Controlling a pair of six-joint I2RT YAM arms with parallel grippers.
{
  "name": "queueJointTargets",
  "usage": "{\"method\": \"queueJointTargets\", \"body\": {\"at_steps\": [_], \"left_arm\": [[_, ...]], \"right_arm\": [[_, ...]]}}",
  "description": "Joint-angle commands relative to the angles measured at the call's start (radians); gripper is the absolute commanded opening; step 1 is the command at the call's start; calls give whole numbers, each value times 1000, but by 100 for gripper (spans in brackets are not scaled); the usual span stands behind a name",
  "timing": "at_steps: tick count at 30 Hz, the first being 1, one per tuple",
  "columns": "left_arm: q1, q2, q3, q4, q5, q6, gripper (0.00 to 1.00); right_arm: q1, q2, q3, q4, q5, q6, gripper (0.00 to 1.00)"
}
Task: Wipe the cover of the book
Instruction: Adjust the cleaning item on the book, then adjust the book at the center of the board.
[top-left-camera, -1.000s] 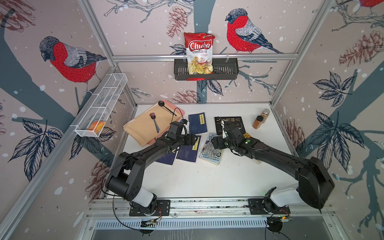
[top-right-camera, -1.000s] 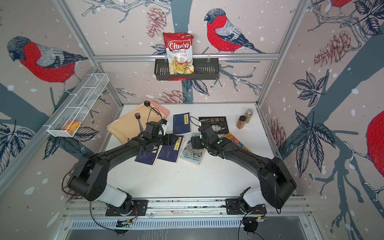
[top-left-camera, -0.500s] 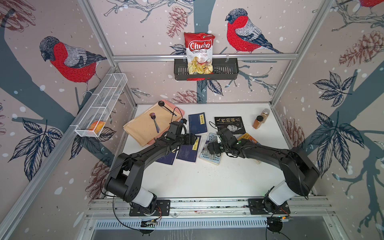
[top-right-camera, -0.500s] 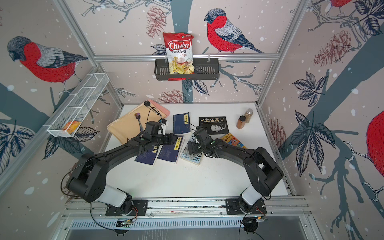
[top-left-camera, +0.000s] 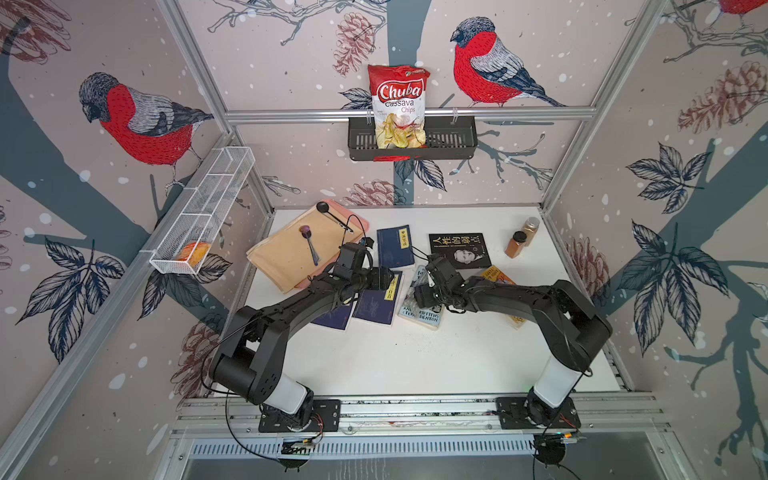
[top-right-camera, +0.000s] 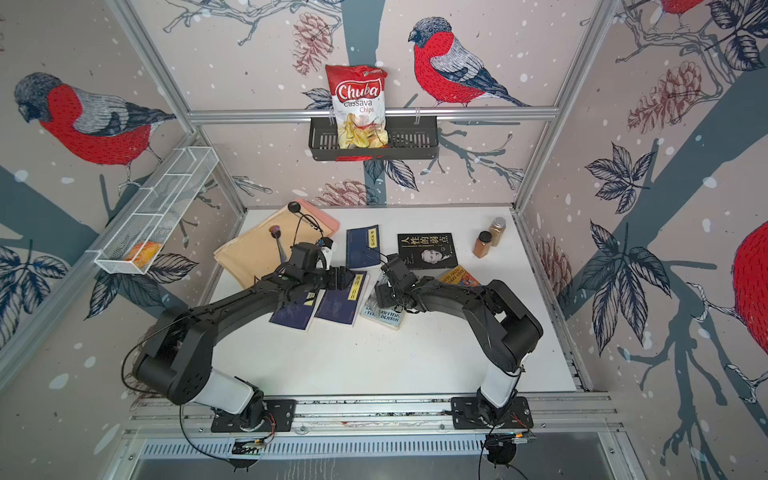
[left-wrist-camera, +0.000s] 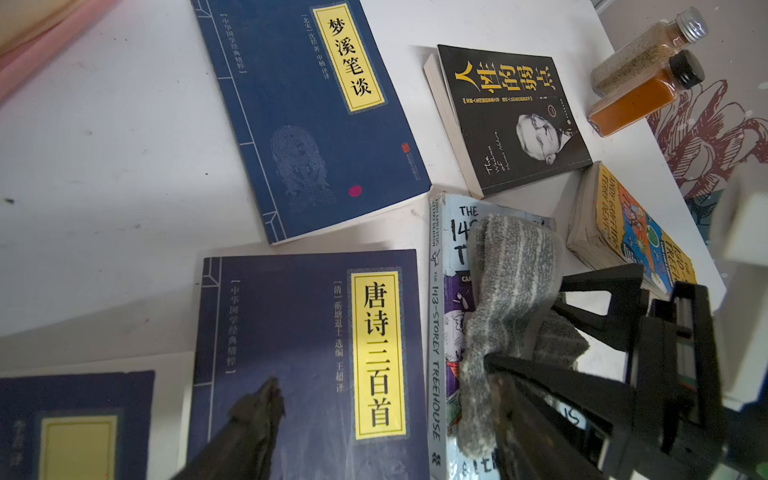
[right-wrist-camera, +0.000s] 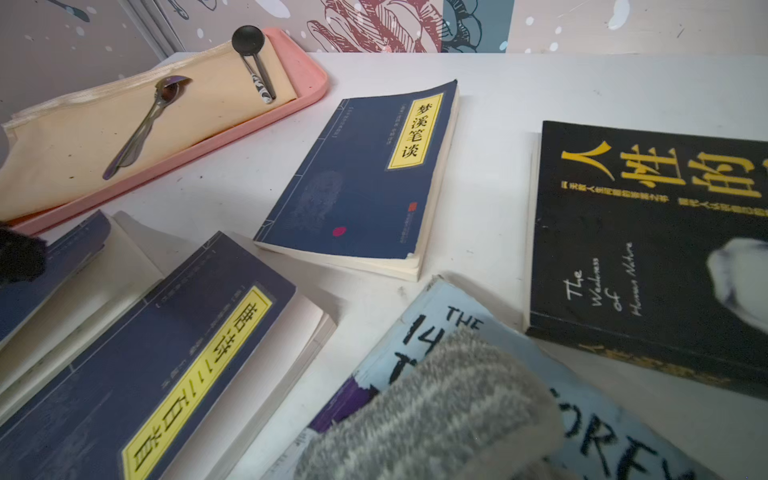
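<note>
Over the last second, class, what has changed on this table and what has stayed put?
The right end effector came down onto the grey cloth on the treehouse book. The left one, the other books, the tray and spice bottles stayed put.

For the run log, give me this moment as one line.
right gripper: grey cloth between jaws, on treehouse book | left gripper: open, over blue book

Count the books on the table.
6: back navy book; black book beside it; leftmost navy book, partly under the left arm; middle navy book; light-blue Treehouse book under the grey cloth; orange Treehouse book, partly under the right arm.
</note>
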Motion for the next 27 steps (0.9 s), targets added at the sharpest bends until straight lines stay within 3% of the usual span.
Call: {"method": "queueJointTargets", "body": {"at_steps": [1,5,8,12,18,27], "left_arm": [[0,-2,5,5,-3,14,77],[0,-3,5,5,-6,16,77],[0,-1,5,5,-3,16,77],[-6,3,10,14,11,6,76],[-81,42,60,26,-3,-2,76],[-260,216,217,68,28,-35,75]], "right_arm": [[2,19,-6,-69,-15,13,58],[0,-5,-21,-62,-2,25,27],[-6,-65,-37,-55,26,33,10],[-64,-211,-79,-74,62,37,8],[-310,-418,-162,-131,106,19,9],[-729,-462,-294,-21,38,87,9]]}}
